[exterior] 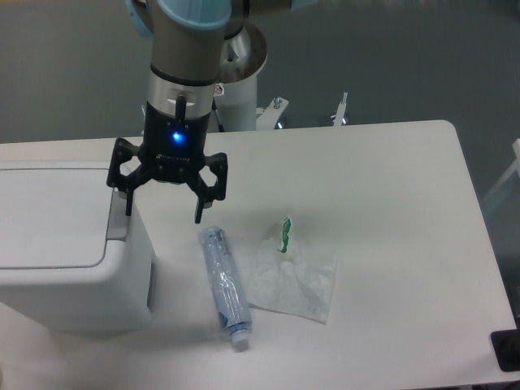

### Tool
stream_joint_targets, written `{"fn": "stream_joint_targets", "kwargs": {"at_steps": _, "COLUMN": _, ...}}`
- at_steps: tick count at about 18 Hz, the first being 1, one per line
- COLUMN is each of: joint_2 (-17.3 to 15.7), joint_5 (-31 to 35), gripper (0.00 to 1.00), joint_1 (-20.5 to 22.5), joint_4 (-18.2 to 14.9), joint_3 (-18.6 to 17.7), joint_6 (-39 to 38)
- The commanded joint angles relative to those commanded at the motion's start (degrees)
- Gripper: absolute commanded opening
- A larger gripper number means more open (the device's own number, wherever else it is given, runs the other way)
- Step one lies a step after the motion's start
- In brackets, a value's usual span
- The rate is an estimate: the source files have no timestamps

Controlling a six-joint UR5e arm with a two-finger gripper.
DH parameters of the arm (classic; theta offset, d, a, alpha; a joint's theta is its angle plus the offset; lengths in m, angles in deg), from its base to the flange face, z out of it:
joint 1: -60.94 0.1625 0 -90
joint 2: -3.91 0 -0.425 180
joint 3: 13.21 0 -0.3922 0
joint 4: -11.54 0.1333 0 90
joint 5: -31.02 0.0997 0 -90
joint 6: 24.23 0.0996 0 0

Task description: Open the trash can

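We see the large boxy white plastic trash can (69, 244) at the left edge of the white bench (390, 203), lid flat and shut, grey push tab (119, 221) on its right rim. The black two-finger gripper (163, 212) hangs over the can's right edge, fingers spread wide, holding nothing. Right of the can lies a clear plastic bottle (223, 284), then a crumpled clear wrapper (294, 280) just beside it. Bench further right of the can is bare white; dark grey floor (390, 57) behind.
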Motion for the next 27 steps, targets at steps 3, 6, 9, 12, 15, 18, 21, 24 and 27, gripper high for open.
{"fn": "stream_joint_targets", "kwargs": {"at_steps": 3, "joint_2": 0.0, "joint_5": 0.0, "gripper": 1.0, "joint_1": 0.0, "joint_4": 0.0, "joint_3": -0.2, "joint_6": 0.0}}
{"fn": "stream_joint_targets", "kwargs": {"at_steps": 6, "joint_2": 0.0, "joint_5": 0.0, "gripper": 1.0, "joint_1": 0.0, "joint_4": 0.0, "joint_3": -0.6, "joint_6": 0.1}}
{"fn": "stream_joint_targets", "kwargs": {"at_steps": 9, "joint_2": 0.0, "joint_5": 0.0, "gripper": 1.0, "joint_1": 0.0, "joint_4": 0.1, "joint_3": -0.9, "joint_6": 0.2}}
{"fn": "stream_joint_targets", "kwargs": {"at_steps": 12, "joint_2": 0.0, "joint_5": 0.0, "gripper": 1.0, "joint_1": -0.1, "joint_4": 0.1, "joint_3": -1.0, "joint_6": 0.1}}
{"fn": "stream_joint_targets", "kwargs": {"at_steps": 15, "joint_2": 0.2, "joint_5": 0.0, "gripper": 1.0, "joint_1": -0.1, "joint_4": 0.1, "joint_3": -1.0, "joint_6": 0.1}}
{"fn": "stream_joint_targets", "kwargs": {"at_steps": 18, "joint_2": 0.4, "joint_5": 0.0, "gripper": 1.0, "joint_1": -0.1, "joint_4": 0.1, "joint_3": -1.0, "joint_6": 0.1}}
{"fn": "stream_joint_targets", "kwargs": {"at_steps": 21, "joint_2": 0.5, "joint_5": 0.0, "gripper": 1.0, "joint_1": -0.7, "joint_4": 0.1, "joint_3": -1.0, "joint_6": 0.1}}
{"fn": "stream_joint_targets", "kwargs": {"at_steps": 24, "joint_2": 0.6, "joint_5": 0.1, "gripper": 1.0, "joint_1": -0.7, "joint_4": 0.1, "joint_3": -1.0, "joint_6": 0.1}}
{"fn": "stream_joint_targets", "kwargs": {"at_steps": 27, "joint_2": 0.8, "joint_5": 0.1, "gripper": 1.0, "joint_1": -0.7, "joint_4": 0.1, "joint_3": -0.9, "joint_6": 0.2}}
